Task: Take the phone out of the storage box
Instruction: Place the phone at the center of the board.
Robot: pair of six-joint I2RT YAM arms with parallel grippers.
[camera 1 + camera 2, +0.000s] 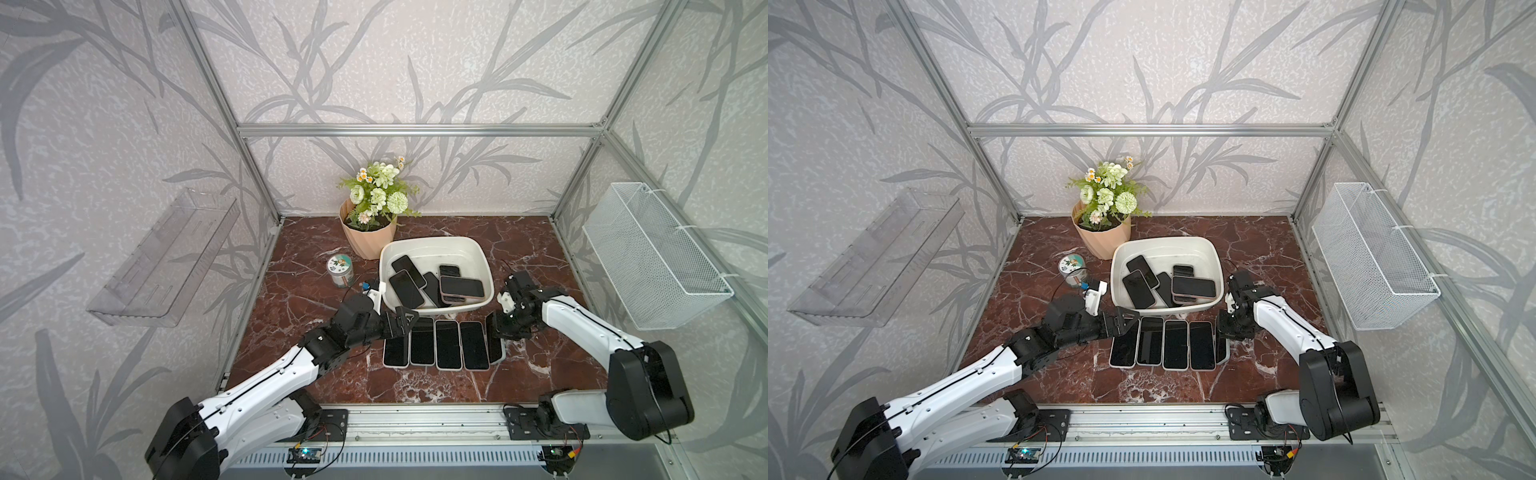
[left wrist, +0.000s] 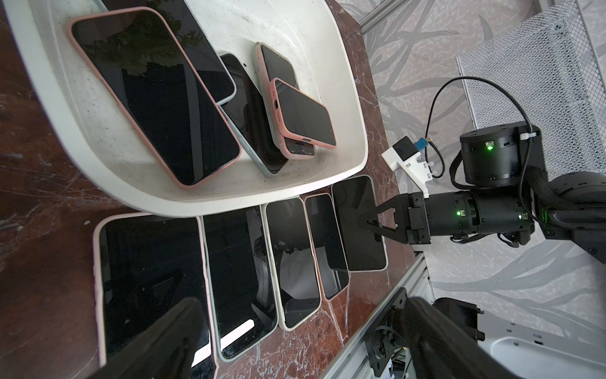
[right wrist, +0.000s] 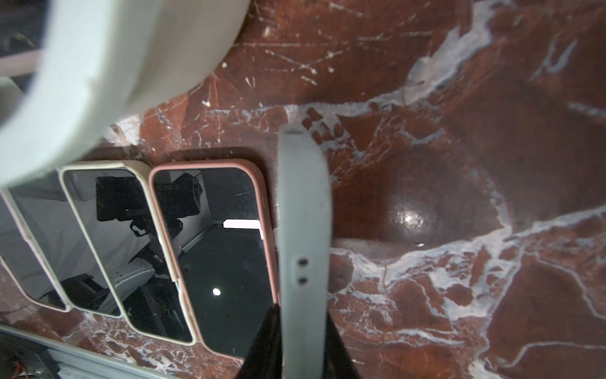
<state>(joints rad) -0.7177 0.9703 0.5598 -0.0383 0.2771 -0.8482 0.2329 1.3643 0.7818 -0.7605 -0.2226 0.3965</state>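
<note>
— What do we make of the storage box (image 1: 432, 249)?
— A shallow white tub with rounded corners, upright on the tabletop (image 1: 316, 374), back of centre. We count five heaped phones (image 1: 461, 286) inside, dark screens up, overlapping, in pink and pale cases.
— And outside it?
— Four phones (image 1: 448, 344) lie flat, side by side, just in front. The fifth phone (image 2: 347, 223), pale-cased, stands tilted on its long edge at the row's right end, beside the pink-cased one (image 3: 213, 262); whether they touch we cannot tell.

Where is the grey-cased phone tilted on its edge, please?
In both top views, the grey-cased phone is at the right end of the phone row before the storage box, in the right tool.
</note>
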